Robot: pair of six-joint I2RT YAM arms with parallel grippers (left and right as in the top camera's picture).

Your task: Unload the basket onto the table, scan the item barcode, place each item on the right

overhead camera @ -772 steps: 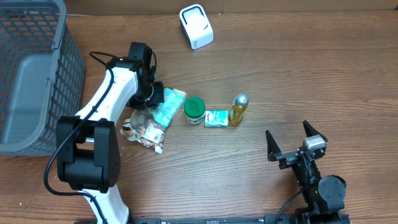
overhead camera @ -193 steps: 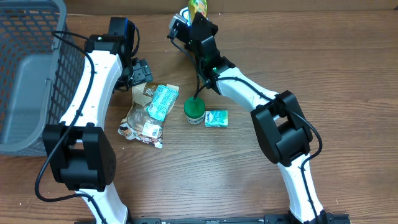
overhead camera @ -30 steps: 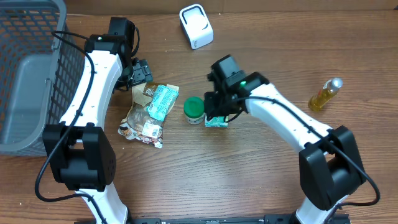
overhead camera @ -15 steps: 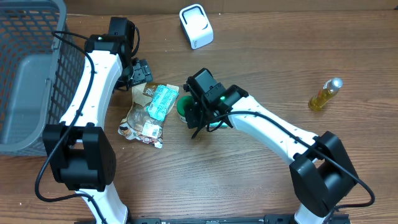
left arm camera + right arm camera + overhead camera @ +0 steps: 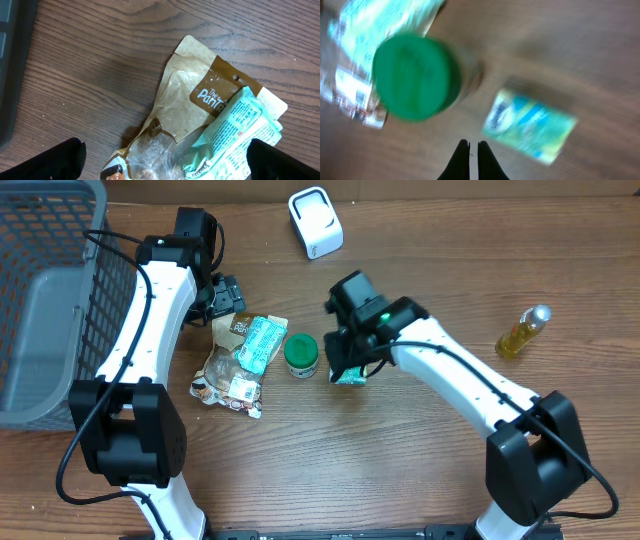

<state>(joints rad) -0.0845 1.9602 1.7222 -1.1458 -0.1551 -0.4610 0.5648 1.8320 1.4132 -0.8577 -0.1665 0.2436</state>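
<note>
From overhead, we've got the right gripper (image 5: pixel 341 364) pinched shut and empty right above the small teal packet (image 5: pixel 354 377), which lies flat on the surface (image 5: pixel 300 470) just beside the green-lid jar (image 5: pixel 301 354), the white scanner (image 5: pixel 315 222) well off at the far edge. Left wrist: the left gripper (image 5: pixel 162 150) is spread wide over the snack bags (image 5: pixel 200 100), holding nothing, the packet out of its sight. Right wrist: the packet (image 5: pixel 530 125) sits up and right of the closed tips, long axis slanting, so we reckon the gripper needs to open and shift that way.
</note>
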